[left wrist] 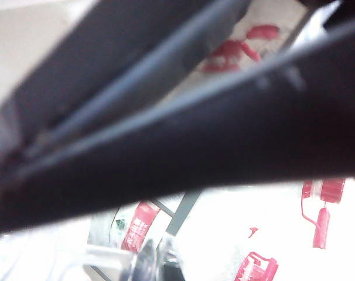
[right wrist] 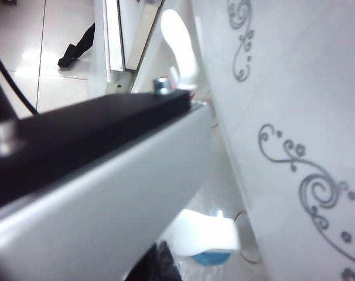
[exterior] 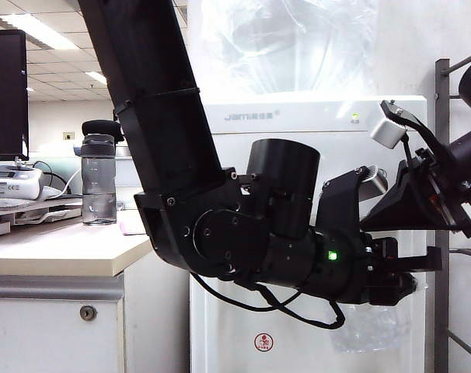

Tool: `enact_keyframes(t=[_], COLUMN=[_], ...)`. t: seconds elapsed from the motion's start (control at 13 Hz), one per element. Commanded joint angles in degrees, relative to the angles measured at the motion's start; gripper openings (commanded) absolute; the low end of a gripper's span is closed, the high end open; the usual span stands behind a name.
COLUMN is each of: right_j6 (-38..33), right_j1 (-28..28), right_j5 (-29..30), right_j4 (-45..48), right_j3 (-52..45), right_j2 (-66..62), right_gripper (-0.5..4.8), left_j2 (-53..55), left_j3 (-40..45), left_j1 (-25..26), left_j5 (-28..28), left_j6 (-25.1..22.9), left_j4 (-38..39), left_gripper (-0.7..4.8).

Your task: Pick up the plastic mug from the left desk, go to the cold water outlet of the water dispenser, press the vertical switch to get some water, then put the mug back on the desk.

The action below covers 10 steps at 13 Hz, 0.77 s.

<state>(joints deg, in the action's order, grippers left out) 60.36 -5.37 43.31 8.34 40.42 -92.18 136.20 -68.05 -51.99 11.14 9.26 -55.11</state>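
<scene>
Left gripper: lower right of the exterior view, in front of the water dispenser; jaws pinched on the plastic mug, whose clear faceted wall shows just beneath the fingers.
Right gripper: upper right of the exterior view, close to the dispenser front; jaws pressed together, nothing between them.
Cold water outlet: seen in the right wrist view, a blue collar under the white vertical switch, near the frame's lower middle, beside the dispenser's swirl-patterned panel.
Deciding relation: judged from that view, the switch lies just ahead of and below the right finger; the right arm is the nearer one for pressing. Whether the mug mouth sits squarely under the tap cannot be told.
Hot tap lever: longer white lever farther up the panel; a wrong target close by.
Left desk: lower left, well apart from both grippers, bearing a grey bottle.
Obstruction: the left arm hides most of the dispenser's tap bay.
</scene>
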Motion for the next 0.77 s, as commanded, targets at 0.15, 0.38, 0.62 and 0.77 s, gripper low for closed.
enact_keyframes(t=[0.15, 0.38, 0.62, 0.77], right_j6=[-4.09, -9.68, -18.49, -20.87], right_j1=[-1.9, -2.51, -2.58, -2.56], right_j5=[1.18, -4.17, -11.5, -11.45], right_j4=[2.84, 3.13, 3.37, 3.5], right_j3=[0.26, 0.31, 0.31, 0.31], right_j2=[0.04, 0.04, 0.04, 0.07], right_gripper=[-0.05, -0.05, -0.05, -0.05], left_j2=[-0.44, -0.44, -0.44, -0.44], left_j3=[-0.33, -0.33, -0.33, -0.33], left_j1=[-0.15, -0.15, -0.15, -0.15], left_j5=[0.24, 0.24, 0.24, 0.26], left_j6=[-0.24, -0.22, -0.22, -0.22], left_j4=[-2.97, -3.89, -4.15, -4.09], left_gripper=[-0.06, -0.06, -0.06, -0.06])
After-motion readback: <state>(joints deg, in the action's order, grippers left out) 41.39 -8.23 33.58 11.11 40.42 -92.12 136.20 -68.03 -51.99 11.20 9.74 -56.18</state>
